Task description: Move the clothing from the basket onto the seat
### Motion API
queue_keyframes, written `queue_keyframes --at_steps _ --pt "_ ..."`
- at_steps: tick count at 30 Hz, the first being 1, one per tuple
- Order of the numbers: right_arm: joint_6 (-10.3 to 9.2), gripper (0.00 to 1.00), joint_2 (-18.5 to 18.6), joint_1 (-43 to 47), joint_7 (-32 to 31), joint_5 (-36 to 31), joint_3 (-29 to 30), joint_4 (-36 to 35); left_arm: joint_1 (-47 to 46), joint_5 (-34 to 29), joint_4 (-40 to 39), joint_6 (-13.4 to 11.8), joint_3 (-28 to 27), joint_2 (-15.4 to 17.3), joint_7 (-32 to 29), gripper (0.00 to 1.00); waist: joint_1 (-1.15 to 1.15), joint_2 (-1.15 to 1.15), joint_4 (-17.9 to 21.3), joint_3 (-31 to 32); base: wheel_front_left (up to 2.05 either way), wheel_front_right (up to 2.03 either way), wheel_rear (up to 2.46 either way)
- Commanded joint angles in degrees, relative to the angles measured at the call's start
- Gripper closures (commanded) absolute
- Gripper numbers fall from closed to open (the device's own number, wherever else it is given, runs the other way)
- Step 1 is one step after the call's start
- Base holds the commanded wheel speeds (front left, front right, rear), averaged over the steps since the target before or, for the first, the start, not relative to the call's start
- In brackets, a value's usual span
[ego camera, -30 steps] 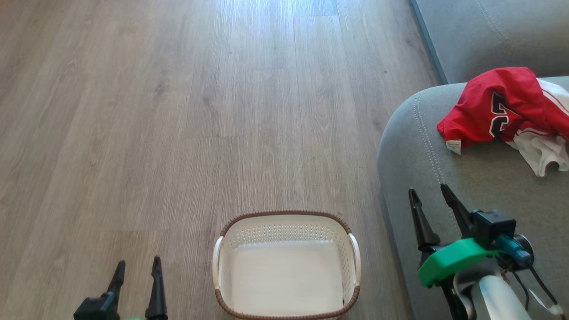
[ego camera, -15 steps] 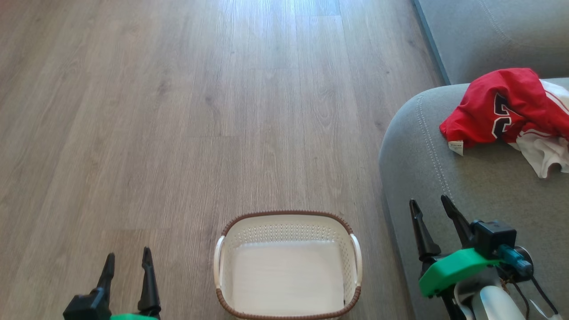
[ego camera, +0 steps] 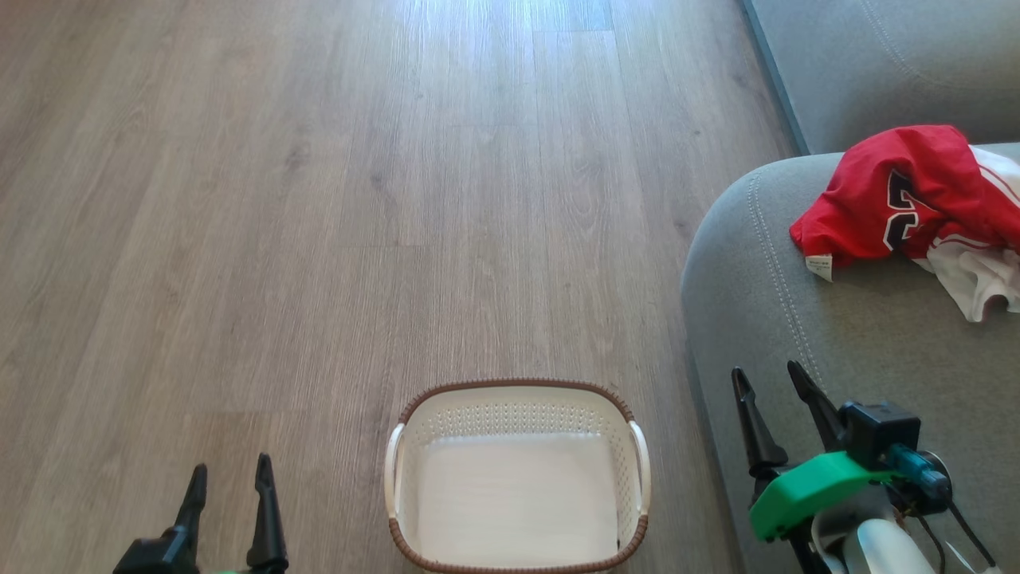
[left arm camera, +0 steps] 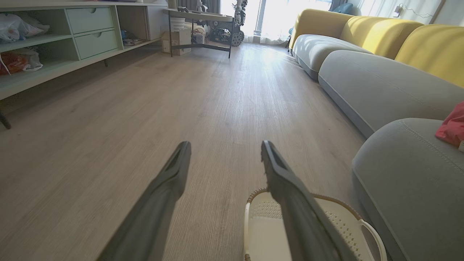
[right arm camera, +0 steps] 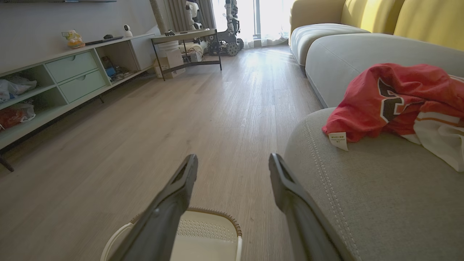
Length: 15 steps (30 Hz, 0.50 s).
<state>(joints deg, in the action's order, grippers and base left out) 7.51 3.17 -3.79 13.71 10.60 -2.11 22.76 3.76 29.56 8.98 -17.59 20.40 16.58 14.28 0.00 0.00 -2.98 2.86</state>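
Note:
The red clothing [ego camera: 908,195] with black numerals and a white tag lies crumpled on the grey seat [ego camera: 845,343] at the right; it also lies on the seat [right arm camera: 380,195] as a red heap of clothing [right arm camera: 395,98] in the right wrist view. The white basket [ego camera: 516,396] stands on the floor at bottom centre with nothing in it. My right gripper [ego camera: 769,379] is open above the seat's near corner, short of the clothing. My left gripper [ego camera: 229,475] is open over the floor left of the basket [left arm camera: 344,221]. A red edge of clothing [left arm camera: 453,127] peeks in at the left wrist view's right side.
Wood floor [ego camera: 358,199] stretches ahead. A second grey sofa section [ego camera: 868,64] sits beyond the seat, with yellow backs [left arm camera: 380,32]. Pale green shelving [right arm camera: 65,79] lines the far left wall, and a black-legged table [right arm camera: 186,47] stands at the room's end.
My right gripper has drawn back toward the lower edge, away from the clothing. My left gripper rose a little, then dropped again. The camera has shifted slightly.

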Motion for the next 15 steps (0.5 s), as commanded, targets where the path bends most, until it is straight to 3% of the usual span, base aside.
queue_keyframes --at_steps 1,14,15 --pt "-0.02 0.00 -0.3 -1.2 0.7 0.2 -1.4 -1.4 -1.3 -0.5 -1.3 0.1 -2.7 0.5 0.7 0.00 0.00 0.00 0.0 0.0 0.00 0.00 0.00" --pt "-0.02 0.00 -0.3 -1.7 1.0 0.2 -1.4 -0.8 -1.1 -0.6 -0.8 0.8 -3.0 -0.1 0.7 0.00 0.00 0.00 0.2 0.2 0.00 0.00 0.00" --pt "0.00 1.00 0.0 0.0 0.3 0.0 0.0 0.9 0.0 -0.4 0.9 0.6 -0.7 -0.6 -0.1 1.00 0.00 0.00 0.2 0.2 0.00 0.00 0.00"
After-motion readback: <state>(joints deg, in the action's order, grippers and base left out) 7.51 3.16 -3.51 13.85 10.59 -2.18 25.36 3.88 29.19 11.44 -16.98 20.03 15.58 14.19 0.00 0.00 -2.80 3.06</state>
